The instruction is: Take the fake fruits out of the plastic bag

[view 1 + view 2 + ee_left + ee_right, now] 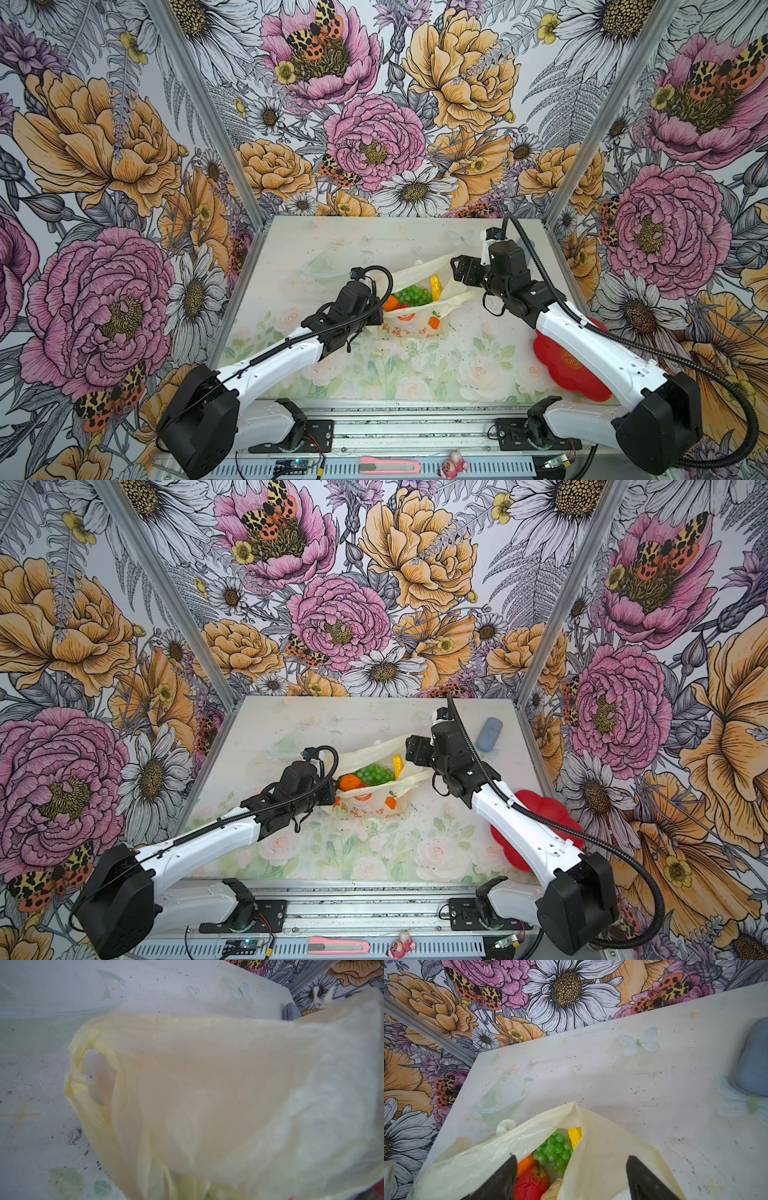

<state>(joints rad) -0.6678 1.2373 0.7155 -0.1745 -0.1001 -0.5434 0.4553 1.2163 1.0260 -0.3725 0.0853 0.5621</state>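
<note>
Plastic bag (608,1142) gapes below right gripper (572,1160), jaws wide; left gripper (375,316) hold unclear, a slip there buries fake fruits (556,1151)

one each: plastic bag (419,328), banana (435,286), grape bunch (412,296), orange (390,302), red apple (531,1184), red plate (569,370)

Plastic bag (228,1095) blurred close-up, red plate (561,374) partly under right arm (590,349)

The plastic bag (419,326) bears a row of orange Chinese characters on its front, too crumpled to read. The red plate (555,376) shows an illegible round gold mark.
</note>
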